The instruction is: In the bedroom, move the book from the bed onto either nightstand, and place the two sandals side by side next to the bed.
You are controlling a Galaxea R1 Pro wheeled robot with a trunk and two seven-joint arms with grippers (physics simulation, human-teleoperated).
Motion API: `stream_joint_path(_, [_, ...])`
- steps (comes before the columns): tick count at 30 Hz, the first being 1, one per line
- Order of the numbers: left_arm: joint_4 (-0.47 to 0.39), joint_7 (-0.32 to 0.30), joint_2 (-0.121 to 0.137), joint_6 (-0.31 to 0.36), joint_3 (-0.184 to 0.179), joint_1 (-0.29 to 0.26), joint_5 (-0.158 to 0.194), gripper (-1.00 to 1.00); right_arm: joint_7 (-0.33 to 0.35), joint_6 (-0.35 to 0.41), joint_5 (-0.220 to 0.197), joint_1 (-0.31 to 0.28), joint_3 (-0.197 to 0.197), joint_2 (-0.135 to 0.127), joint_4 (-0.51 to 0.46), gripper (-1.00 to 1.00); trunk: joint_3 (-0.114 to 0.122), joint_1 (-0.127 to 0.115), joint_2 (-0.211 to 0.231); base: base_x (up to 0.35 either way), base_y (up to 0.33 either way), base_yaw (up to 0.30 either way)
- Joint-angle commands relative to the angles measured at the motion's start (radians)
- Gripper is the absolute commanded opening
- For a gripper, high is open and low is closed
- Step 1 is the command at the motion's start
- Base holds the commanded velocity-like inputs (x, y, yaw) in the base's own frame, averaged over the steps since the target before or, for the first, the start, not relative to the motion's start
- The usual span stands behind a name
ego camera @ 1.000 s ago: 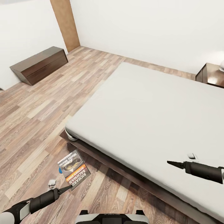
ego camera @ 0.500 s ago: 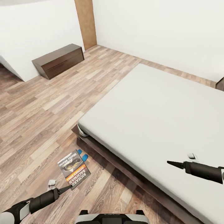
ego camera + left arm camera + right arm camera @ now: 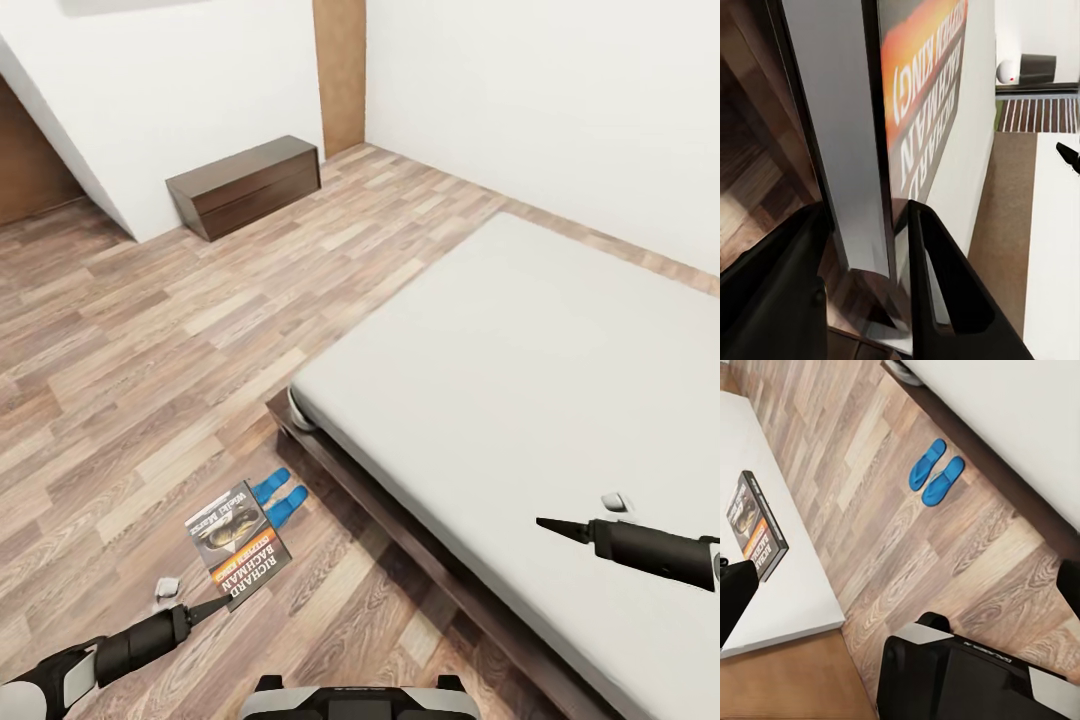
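Note:
My left gripper [image 3: 213,606] is shut on the bottom edge of the book [image 3: 237,545], a dark paperback with an orange band, and holds it up over the floor. In the left wrist view the book [image 3: 922,97] stands between both fingers [image 3: 937,277]. Two blue sandals [image 3: 278,497] lie side by side on the floor by the corner of the bed [image 3: 520,370], and the right wrist view shows the sandals [image 3: 936,472] too. My right gripper [image 3: 548,523] hangs open and holds nothing above the mattress. The nightstand [image 3: 1039,69] looks small and far off, with a white round thing by it.
A long low dark-brown bench cabinet [image 3: 245,185] stands against the white wall at the back left. A brown post [image 3: 340,70] rises behind it. Wood-plank floor [image 3: 130,350] spreads wide to the left of the bed. My base [image 3: 967,675] sits close below.
The camera has turned left, so the bed and bench cabinet slid right in the picture. The sandals came out from behind the held book. Both arms keep their pose.

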Motion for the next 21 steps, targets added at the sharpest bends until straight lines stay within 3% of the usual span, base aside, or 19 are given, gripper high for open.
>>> stream_joint_path(1, [0.000,-0.004,0.000,0.010,0.011,-0.001,-0.007,-1.00,0.002,0.005,-0.002,0.000,-0.001,0.000,0.000,1.00,-0.001,0.001,-0.002,0.000,0.000,0.291])
stream_joint_path(16, [0.000,-0.001,0.000,0.010,0.011,-0.001,-0.006,-1.00,0.001,0.005,-0.002,0.000,0.001,0.000,0.020,1.00,-0.001,0.001,-0.002,0.000,0.000,0.291])
stream_joint_path(21, [0.000,0.031,0.000,0.009,0.011,-0.001,-0.006,-1.00,0.002,0.004,-0.002,0.000,0.006,0.000,0.095,1.00,-0.001,0.001,-0.002,0.000,0.000,0.291])
